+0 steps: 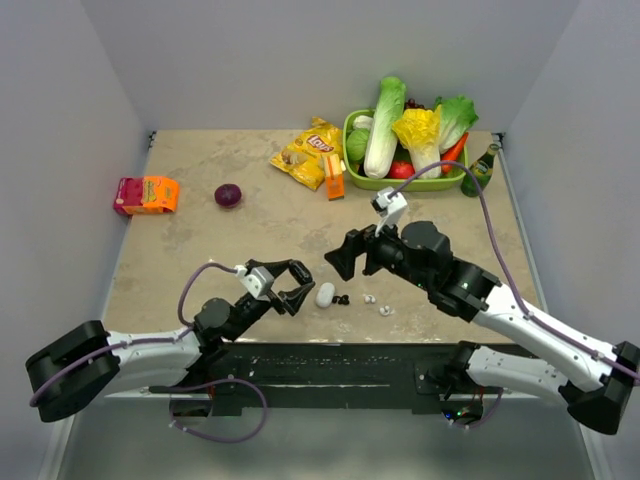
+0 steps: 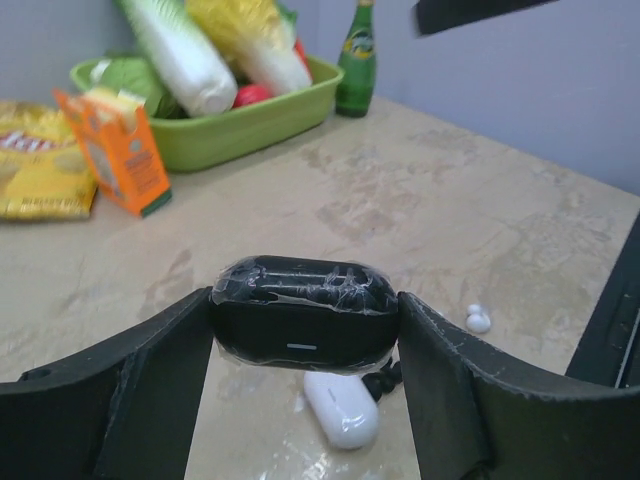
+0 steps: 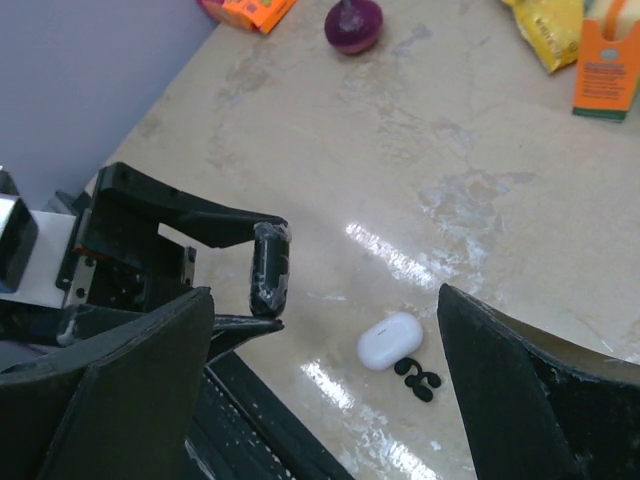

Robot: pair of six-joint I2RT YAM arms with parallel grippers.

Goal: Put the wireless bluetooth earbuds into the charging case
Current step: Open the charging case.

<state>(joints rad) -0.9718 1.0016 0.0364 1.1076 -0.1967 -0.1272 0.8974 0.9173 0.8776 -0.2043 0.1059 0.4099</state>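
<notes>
Bench scene, read from near to far. Near the front edge, the left pincer is clenched on the black charging case, gripping it by its two ends and holding it clear of the bench. Just right of it lies the white charging case, closed. The black earbuds rest touching each other just beside that case's right end. The white earbuds lie a little further right, slightly apart from one another, all four buds loose on the bench outside both cases. The right pincer hovers just beyond them, released, with its jaws spread wide and nothing between them. Mid-bench left: a red onion and an orange packet. Far side: a yellow crisp bag, a small orange carton, a green basket of vegetables and a green bottle.
</notes>
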